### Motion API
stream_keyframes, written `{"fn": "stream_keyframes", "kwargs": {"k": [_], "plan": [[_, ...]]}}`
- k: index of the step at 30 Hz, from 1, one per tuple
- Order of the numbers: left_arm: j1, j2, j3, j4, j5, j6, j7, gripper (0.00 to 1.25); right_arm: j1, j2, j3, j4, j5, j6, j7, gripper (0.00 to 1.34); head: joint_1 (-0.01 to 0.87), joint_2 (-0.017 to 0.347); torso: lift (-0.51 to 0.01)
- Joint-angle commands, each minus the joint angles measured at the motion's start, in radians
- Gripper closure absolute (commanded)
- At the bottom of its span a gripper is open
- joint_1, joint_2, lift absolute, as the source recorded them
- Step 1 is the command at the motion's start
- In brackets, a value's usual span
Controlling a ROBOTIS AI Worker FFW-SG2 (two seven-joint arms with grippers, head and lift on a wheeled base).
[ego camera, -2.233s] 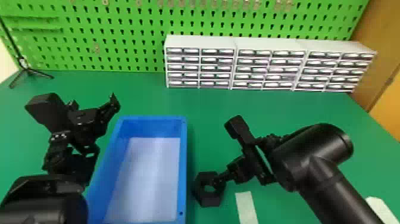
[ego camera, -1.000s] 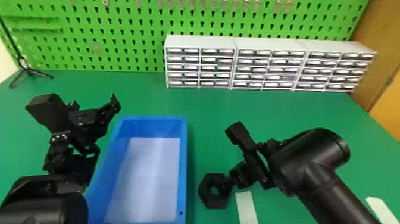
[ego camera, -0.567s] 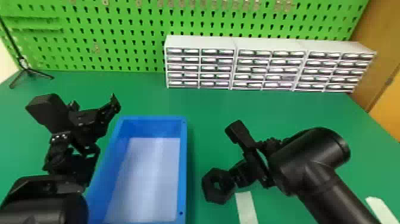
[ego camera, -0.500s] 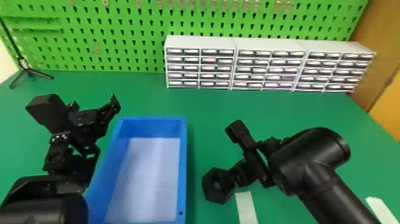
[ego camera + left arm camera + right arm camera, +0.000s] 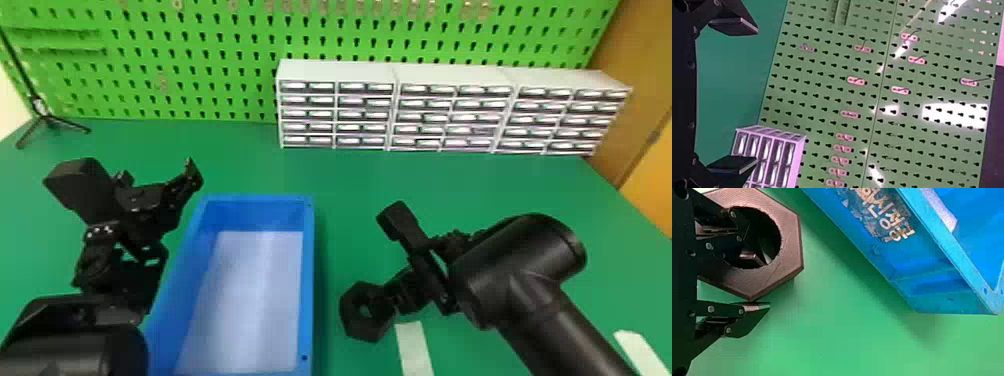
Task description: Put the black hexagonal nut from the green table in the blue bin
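- Black hexagonal nut (image 5: pixel 361 330), over the green table (image 5: pixel 345 190), just right of the blue bin (image 5: pixel 308 280).
- Right pincer (image 5: pixel 386 302) grips its wall, one finger inside the hole, one outside.
- Left pincer (image 5: pixel 158 176), released, fingers wide apart, left of the bin.
- White drawer units (image 5: pixel 340 71) before the green pegboard (image 5: pixel 200 75).

At the black right gripper (image 5: pixel 397 295) we see a black nut (image 5: pixel 351 320); left of the gripper, a blue bin (image 5: pixel 308 280) with a pale grey-white floor (image 5: pixel 255 300). Around it we have green table (image 5: pixel 350 185); beyond, a brighter green pegboard (image 5: pixel 200 80) dotted with dark holes, and white drawer units (image 5: pixel 335 71) patterned in rows.
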Motion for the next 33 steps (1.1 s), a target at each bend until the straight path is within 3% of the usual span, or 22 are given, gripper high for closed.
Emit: {"fn": "stream_keyframes", "kwargs": {"k": [1, 12, 23, 29, 33], "plan": [[0.0, 0.0, 0.0, 0.0, 0.001, 0.0, 0.0, 0.13, 0.002, 0.0, -0.025, -0.008, 0.027, -0.007, 0.012, 0.96, 0.692, 0.008, -0.097], [0.0, 0.0, 0.0, 0.0, 0.001, 0.0, 0.0, 0.13, 0.018, 0.014, -0.137, -0.029, 0.177, -0.045, 0.098, 0.96, 0.692, 0.008, -0.097], [0.005, 0.0, 0.004, 0.0, 0.002, 0.0, 0.0, 0.13, 0.081, 0.04, -0.323, -0.057, 0.26, -0.203, 0.106, 0.96, 0.692, 0.008, -0.097], [0.006, 0.0, 0.008, 0.0, 0.002, 0.0, 0.0, 0.13, 0.114, 0.071, -0.439, -0.066, 0.288, -0.361, 0.094, 0.96, 0.692, 0.008, -0.097], [0.006, 0.0, 0.008, 0.0, 0.001, 0.0, 0.0, 0.13, 0.14, 0.109, -0.522, -0.066, 0.219, -0.527, 0.003, 0.96, 0.692, 0.008, -0.097]]}}
